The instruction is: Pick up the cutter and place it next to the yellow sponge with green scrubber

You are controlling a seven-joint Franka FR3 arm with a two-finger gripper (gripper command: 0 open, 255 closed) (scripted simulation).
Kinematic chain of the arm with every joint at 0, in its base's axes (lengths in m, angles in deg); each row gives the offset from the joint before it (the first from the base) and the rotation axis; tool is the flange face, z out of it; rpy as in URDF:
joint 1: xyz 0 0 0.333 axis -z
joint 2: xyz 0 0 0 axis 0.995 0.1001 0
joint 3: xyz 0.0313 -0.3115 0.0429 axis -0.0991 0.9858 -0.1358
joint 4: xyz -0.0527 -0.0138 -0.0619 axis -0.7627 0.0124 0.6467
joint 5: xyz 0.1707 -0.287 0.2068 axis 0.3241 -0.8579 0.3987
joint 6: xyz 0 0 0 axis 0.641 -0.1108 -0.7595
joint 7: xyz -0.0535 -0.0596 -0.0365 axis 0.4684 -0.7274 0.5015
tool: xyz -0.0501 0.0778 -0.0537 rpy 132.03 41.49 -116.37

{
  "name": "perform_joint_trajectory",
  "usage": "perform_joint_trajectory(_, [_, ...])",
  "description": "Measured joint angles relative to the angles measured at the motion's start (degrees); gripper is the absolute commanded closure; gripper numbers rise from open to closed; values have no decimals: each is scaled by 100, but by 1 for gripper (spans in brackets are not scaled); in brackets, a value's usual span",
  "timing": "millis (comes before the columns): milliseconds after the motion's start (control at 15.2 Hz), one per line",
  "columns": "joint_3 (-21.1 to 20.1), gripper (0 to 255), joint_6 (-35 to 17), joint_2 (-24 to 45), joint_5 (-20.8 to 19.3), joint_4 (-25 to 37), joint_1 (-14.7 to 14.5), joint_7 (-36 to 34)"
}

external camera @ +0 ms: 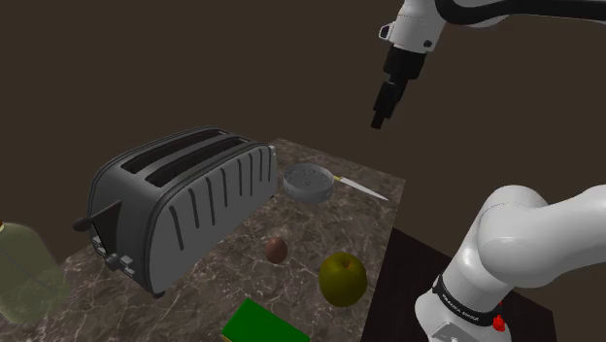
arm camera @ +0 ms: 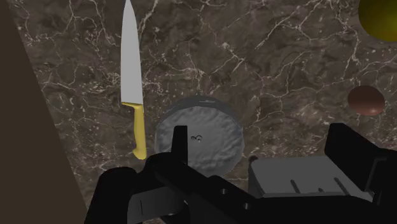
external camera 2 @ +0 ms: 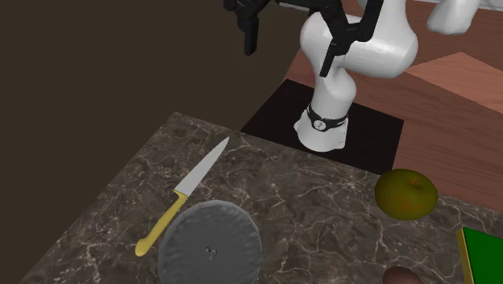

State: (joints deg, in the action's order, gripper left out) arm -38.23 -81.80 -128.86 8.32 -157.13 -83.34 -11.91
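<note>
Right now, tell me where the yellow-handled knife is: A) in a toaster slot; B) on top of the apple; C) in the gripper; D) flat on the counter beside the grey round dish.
D: the knife lies flat on the marbled counter, handle beside the grey round dish, with the gripper up in the air.

You have a counter (external camera: pixel 316 231) (external camera 2: pixel 314 190) (arm camera: pixel 254 57) of dark stone with pale veins; a grey two-slot toaster (external camera: pixel 180 204) stands on it toward the shoulder view's left; beyond it sits a grey round dish (external camera: pixel 309 182) (external camera 2: pixel 211 242) (arm camera: pixel 198 137); the cutter (external camera: pixel 361 187) (external camera 2: pixel 189 190) (arm camera: pixel 130 70), a yellow-handled knife, lies flat just beside the dish, near the counter's edge; a small brown ball (external camera: pixel 276 250) (arm camera: pixel 366 100) and a yellow-green apple (external camera: pixel 342 279) (external camera 2: pixel 405 194) sit apart on open stone; a green-topped sponge (external camera: pixel 264 325) (external camera 2: pixel 484 254) lies near the apple.
</note>
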Motion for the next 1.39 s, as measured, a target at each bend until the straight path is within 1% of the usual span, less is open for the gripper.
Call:
perform_joint_trajectory(66, [0,0,0,0,0,0,0,0])
perform_joint_trajectory(198, [110,0,-190,144,-52,-75,10,131])
perform_joint_trajectory(594, [574,0,-1121,871,-225,-400,31,698])
perform_joint_trajectory(858, [903,0,-1774,1559,-286,-451,27,1118])
perform_joint_trajectory(1056, [1138,0,-2194,2128,-271,-367,5,1454])
perform_joint_trajectory(1386, [1509,0,-2949,3235,-88,-149,-55,2075])
